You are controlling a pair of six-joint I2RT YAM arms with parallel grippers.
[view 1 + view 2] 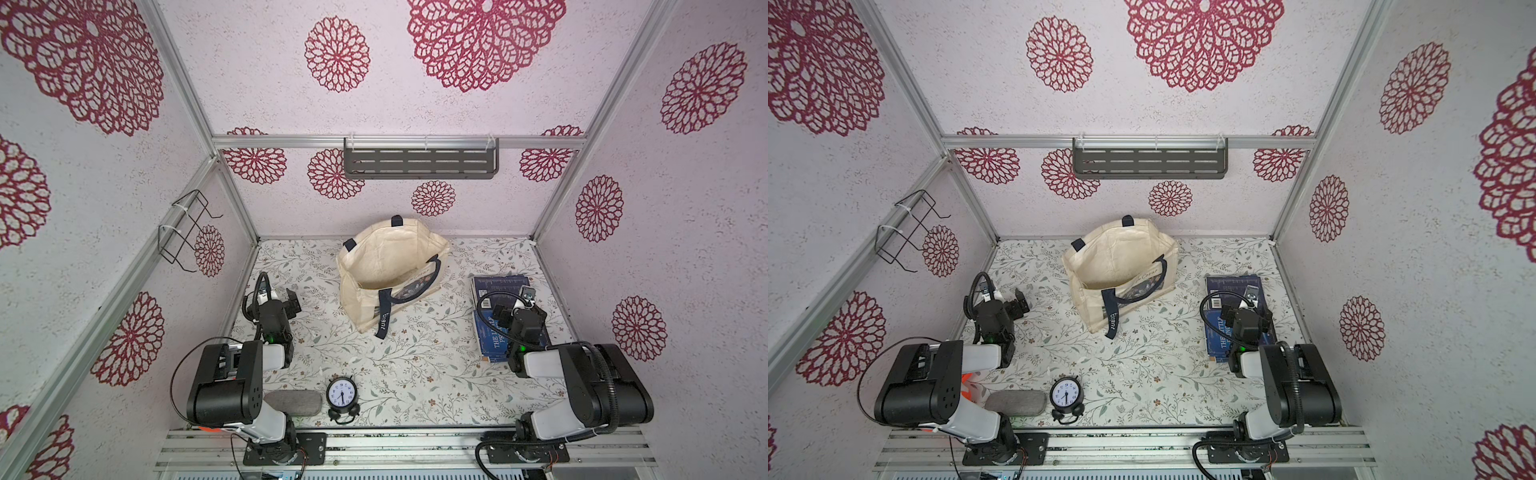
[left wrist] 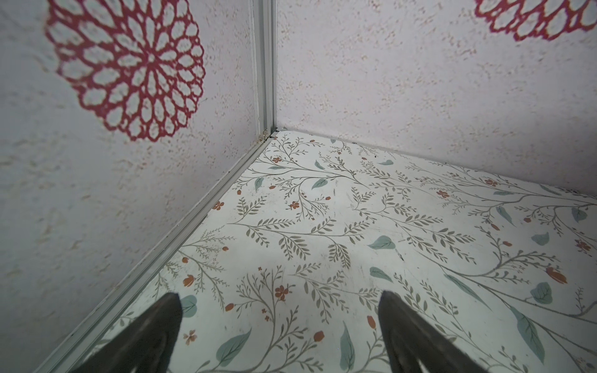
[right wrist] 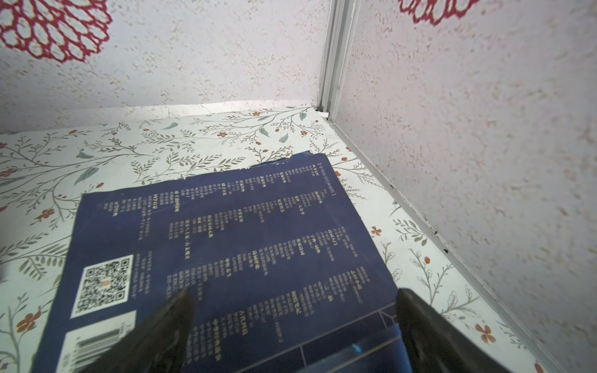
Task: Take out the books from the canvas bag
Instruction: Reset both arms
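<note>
While neither arm holds anything, the near edge of the counter [image 1: 415, 365] carries only a clock [image 1: 341, 395] and a grey pad [image 1: 293, 402], no part of the job. Just beyond, the left end effector [image 2: 279, 297] hangs with its jaws wide apart over bare counter beside the left wall [image 2: 97, 193]. The right end effector [image 3: 294, 294] is spread just as wide and empty, poised above the books [image 3: 258, 226]. These lie flat by the right wall [image 3: 484, 161], at least two navy covers overlapping. They look like thin, light paperbacks, fairly stiff along the spine but likely to bow if pinched by a corner. The smooth covers may slip, and lying flat they offer only an edge, so an overhanging edge or the spine side seems the best hold. Farthest back, the bag [image 1: 386, 257] stands open mid-counter, soft and floppy, its near wall sagging and a navy handle [image 1: 384, 311] drooping down the front. It would probably drag or fold if a book were pulled against it, so steadying the rim with the free arm looks wise. Whether any book is inside, I cannot tell.
</note>
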